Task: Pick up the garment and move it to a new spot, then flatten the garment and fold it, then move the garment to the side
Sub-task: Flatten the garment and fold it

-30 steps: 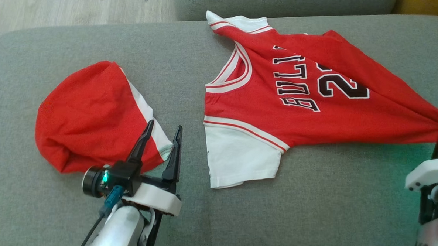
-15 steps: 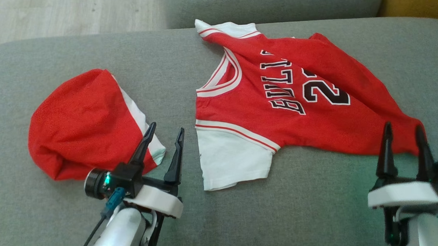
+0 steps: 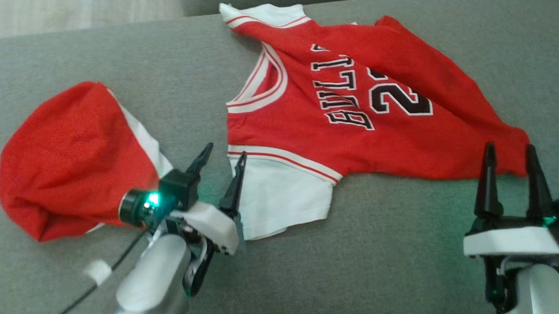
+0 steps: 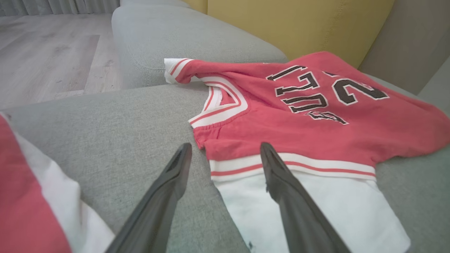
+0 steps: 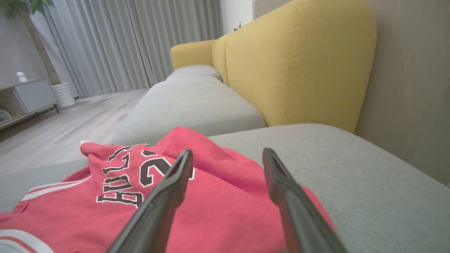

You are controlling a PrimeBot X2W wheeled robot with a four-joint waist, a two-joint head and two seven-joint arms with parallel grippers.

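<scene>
- Jaws on the left gripper (image 3: 226, 151) stand wide with nothing between them. In the left wrist view one finger lies over the near white sleeve (image 3: 282, 199) and the other over bare cushion, so it straddles the sleeve's edge. Cannot tell if it touches the cloth.
- Right gripper (image 3: 509, 148) is equally wide and empty, with its tips just beside the hem corner of the red knit jersey with white sleeves and black lettering (image 3: 308, 139).
- Jersey lies front up on the grey fabric sofa cushion (image 3: 397, 275), collar toward the robot's left and hem toward its right. It is spread but not flat: a ridge runs along the far side, and the far sleeve is bunched at the cushion's back edge.
- Bundled red and white cloth (image 3: 67, 157) sits near the left gripper, apart from the jersey. Looks like a separate item.
- Step, my read: the relocation is done and neither claw holds anything, so this is the start of flattening.
- Next move calls for:
  - left claw closes on the sleeve or shoulder edge, right claw on the hem corner
  - pinch low, so only jersey gets caught and not cushion cover
  - pull the two ends apart to take out the ridge, then work on the far sleeve
- Risk: the left gripper could snag the bundle beside it.
</scene>
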